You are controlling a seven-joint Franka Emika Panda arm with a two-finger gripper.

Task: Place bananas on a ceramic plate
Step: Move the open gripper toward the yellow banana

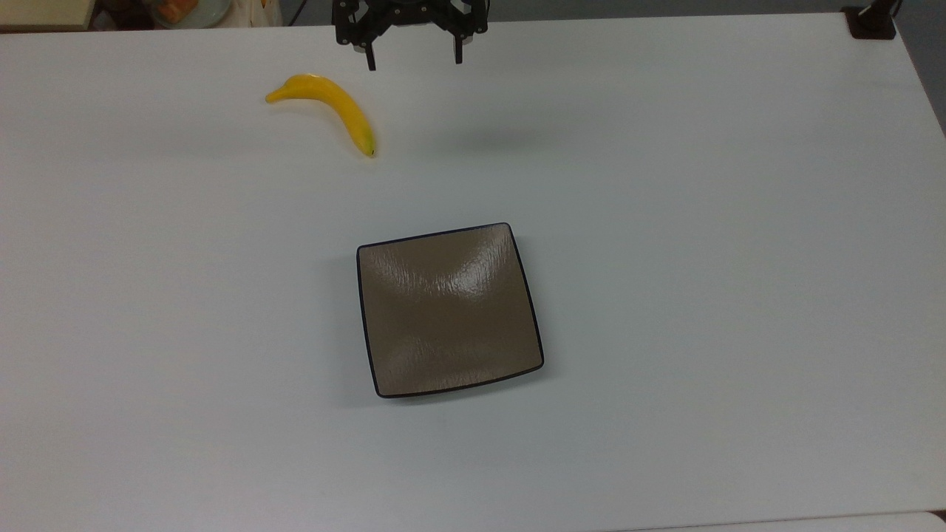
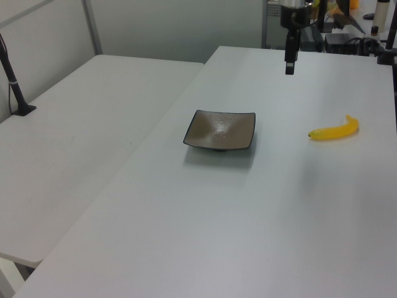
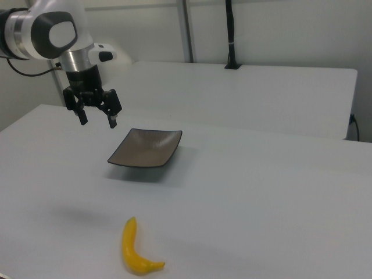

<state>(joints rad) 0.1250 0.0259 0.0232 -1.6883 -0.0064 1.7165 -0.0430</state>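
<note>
Unmarked banana (image 1: pixel 329 106), ceramic plate (image 1: pixel 448 309) apart

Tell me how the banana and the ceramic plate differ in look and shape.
The banana is bright yellow; the ceramic plate is glossy brown-taupe with a thin dark rim. The banana is a slim curved piece with a dark tip; the plate is square, round-cornered and shallowly dished. In the top view the banana lies up and left of the plate, nearer the end effector. Both rest on the white table, apart and untouched.

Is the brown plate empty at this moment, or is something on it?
Empty. The ceramic plate shows only its bare glossy surface; the banana lies apart on the table.
</note>
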